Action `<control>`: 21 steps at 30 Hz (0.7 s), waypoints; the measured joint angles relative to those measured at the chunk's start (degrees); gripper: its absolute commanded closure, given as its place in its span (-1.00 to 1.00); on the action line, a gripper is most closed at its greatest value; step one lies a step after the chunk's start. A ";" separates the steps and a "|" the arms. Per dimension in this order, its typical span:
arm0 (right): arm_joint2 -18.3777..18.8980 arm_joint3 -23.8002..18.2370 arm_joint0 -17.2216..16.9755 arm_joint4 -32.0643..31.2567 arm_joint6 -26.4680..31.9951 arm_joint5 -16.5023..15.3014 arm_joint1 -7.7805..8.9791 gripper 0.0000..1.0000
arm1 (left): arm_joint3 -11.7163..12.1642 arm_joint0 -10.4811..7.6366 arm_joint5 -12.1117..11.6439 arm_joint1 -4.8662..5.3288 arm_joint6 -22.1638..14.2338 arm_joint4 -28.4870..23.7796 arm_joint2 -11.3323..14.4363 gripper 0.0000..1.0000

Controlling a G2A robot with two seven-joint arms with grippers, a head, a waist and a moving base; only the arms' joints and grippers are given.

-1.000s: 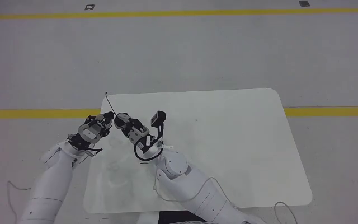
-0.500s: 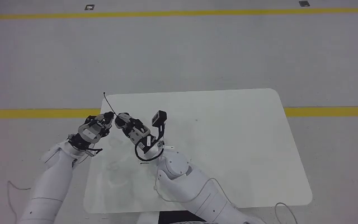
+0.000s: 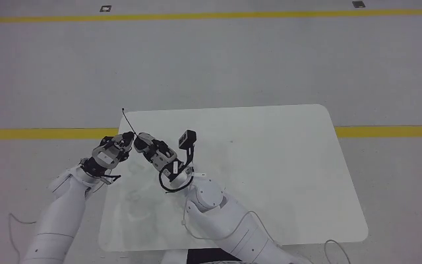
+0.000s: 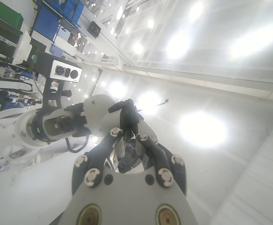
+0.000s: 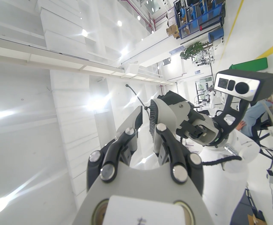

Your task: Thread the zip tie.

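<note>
The zip tie (image 3: 129,122) slants up and away from between the two meeting pincers, near the surface's (image 3: 277,165) far corner. The right pincer (image 5: 145,111) stands parted around it. I cannot tell the left pincer's (image 3: 127,139) grip.

Looks like a big industrial robotics lab hall: grey floor (image 3: 198,66) marked with yellow lines (image 3: 264,14), a white tabletop (image 3: 283,171), bright lamps (image 4: 178,43) high overhead among white beams (image 4: 192,74), blue storage racks (image 5: 192,15), cardboard boxes (image 5: 171,31), a green bin (image 5: 249,64).

Overhead onto table (image 3: 283,171); wrist views upturned, close, mutually opposed.
</note>
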 measured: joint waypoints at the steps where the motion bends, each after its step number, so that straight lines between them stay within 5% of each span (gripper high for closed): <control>1: -0.05 0.00 0.00 0.00 0.01 0.00 0.01 0.84 | 0.00 0.00 0.00 0.00 0.00 0.00 0.00 1.00; 7: -0.14 -0.01 0.08 -0.50 -0.04 0.00 0.00 1.00 | 0.00 0.00 0.00 0.00 0.00 0.00 0.00 1.00; 21: 0.29 2.00 0.03 -1.67 -1.45 0.00 -0.01 1.00 | 0.00 0.00 0.00 0.00 0.00 0.00 0.00 1.00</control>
